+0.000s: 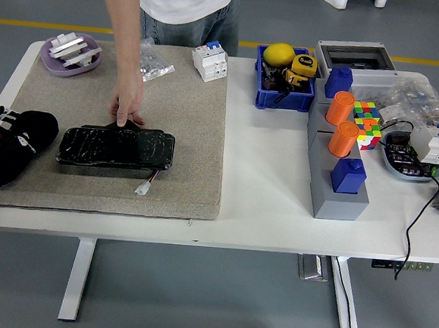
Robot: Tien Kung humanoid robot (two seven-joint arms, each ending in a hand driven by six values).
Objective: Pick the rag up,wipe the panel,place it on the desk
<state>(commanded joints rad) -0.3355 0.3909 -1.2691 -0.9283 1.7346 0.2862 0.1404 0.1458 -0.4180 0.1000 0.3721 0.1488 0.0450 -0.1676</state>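
The black glossy panel (116, 147) lies flat on the beige mat (184, 131), with a short wire and white plug at its near edge. A person's hand (128, 102) presses on the panel's far edge. My left hand (11, 151) rests at the mat's left edge, a little left of the panel and not touching it. Its fingers are curled around a dark bunched lump that looks like the black rag (38, 130). The hand is white and stands out against the black rag. My right hand is not in view.
A purple dish (70, 53) with white parts, a clear bag (153, 60) and a white breaker (211, 60) sit along the mat's far side. To the right are a blue bin (284, 82), a grey stand (338, 177) with orange cylinders, and cables.
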